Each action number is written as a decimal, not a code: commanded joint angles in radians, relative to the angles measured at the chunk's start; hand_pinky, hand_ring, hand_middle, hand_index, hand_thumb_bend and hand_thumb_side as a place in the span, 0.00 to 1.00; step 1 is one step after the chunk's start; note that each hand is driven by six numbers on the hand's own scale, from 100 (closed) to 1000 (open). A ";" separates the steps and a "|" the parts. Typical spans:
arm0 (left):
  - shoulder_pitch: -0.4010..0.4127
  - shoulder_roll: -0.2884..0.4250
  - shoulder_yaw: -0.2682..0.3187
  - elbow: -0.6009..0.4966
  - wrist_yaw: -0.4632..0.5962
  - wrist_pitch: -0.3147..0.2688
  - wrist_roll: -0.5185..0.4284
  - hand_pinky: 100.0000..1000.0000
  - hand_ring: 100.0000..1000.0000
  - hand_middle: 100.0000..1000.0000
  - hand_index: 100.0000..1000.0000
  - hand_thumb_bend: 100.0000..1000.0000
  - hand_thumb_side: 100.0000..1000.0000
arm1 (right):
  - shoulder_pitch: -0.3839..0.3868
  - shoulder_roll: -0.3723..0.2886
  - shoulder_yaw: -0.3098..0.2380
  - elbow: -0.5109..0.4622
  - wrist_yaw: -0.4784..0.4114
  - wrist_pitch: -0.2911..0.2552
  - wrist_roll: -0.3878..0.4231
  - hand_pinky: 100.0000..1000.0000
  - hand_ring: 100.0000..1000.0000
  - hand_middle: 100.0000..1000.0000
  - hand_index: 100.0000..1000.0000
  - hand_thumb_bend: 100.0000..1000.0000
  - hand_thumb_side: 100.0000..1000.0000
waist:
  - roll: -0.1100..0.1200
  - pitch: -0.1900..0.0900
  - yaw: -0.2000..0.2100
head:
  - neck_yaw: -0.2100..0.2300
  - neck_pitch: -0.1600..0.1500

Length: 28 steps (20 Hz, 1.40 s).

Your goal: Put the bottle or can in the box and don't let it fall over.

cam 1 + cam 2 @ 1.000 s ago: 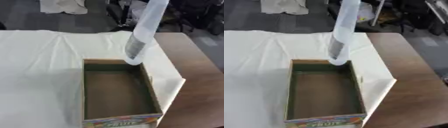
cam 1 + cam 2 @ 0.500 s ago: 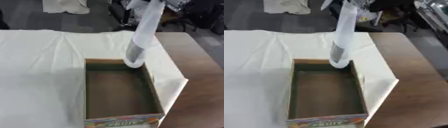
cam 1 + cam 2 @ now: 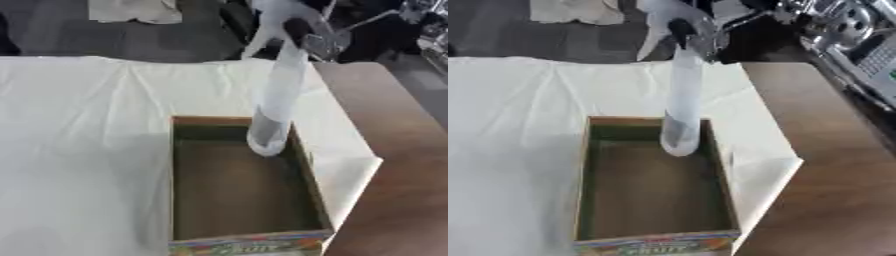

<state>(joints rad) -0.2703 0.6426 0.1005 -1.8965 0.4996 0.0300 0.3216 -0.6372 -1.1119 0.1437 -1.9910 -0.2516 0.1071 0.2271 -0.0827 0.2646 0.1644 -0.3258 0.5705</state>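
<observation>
- nearest to the camera is the open cardboard box with the colourful printed front panel [image 3: 249, 242], sitting on the white cloth spread over the table [image 3: 79, 150]. It's empty inside, so nothing would prop the bottle up if it starts to lean
- the box is roughly square and looks light, so a knock on the rim could slide it on the cloth, which already has folds in it
- the tall pale translucent bottle [image 3: 276, 102] hangs with its bottom end just inside the far right corner of the box, right beside the right wall. I can't tell if it's actually touching the floor yet
- it's leaning a bit, top away from the camera and to the right. Judging by how tall and thin it is, letting go while it's tilted or still off the floor is the obvious way it ends up on its side
- being that close to the wall, the base could also catch the rim and kick sideways
- farthest back, the robot's right hand [image 3: 302, 32] is up at the bottle's top end, seemingly wrapped round it, though the fingers are blurry
- left hand isn't visible anywhere
</observation>
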 commanded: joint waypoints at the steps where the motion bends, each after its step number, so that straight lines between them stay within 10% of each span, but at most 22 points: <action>1: -0.014 0.015 0.002 -0.014 -0.006 0.003 -0.001 0.79 0.83 0.80 0.78 0.18 0.96 | -0.003 -0.017 0.002 -0.009 0.028 -0.007 0.005 0.52 0.23 0.16 0.39 0.00 0.00 | 0.006 -0.011 0.002 | -0.004 -0.012; 28: -0.024 0.001 -0.003 -0.012 -0.007 0.008 -0.004 0.79 0.82 0.80 0.78 0.18 0.97 | 0.070 0.005 0.067 -0.009 0.135 -0.035 -0.031 0.59 0.38 0.32 0.54 0.00 0.00 | 0.009 0.012 0.008 | -0.002 -0.021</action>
<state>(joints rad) -0.2818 0.6253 0.0952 -1.8961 0.4993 0.0360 0.3179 -0.5604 -1.0871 0.2230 -1.9910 -0.1253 0.0755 0.1989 -0.0814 0.2897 0.1730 -0.3276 0.5594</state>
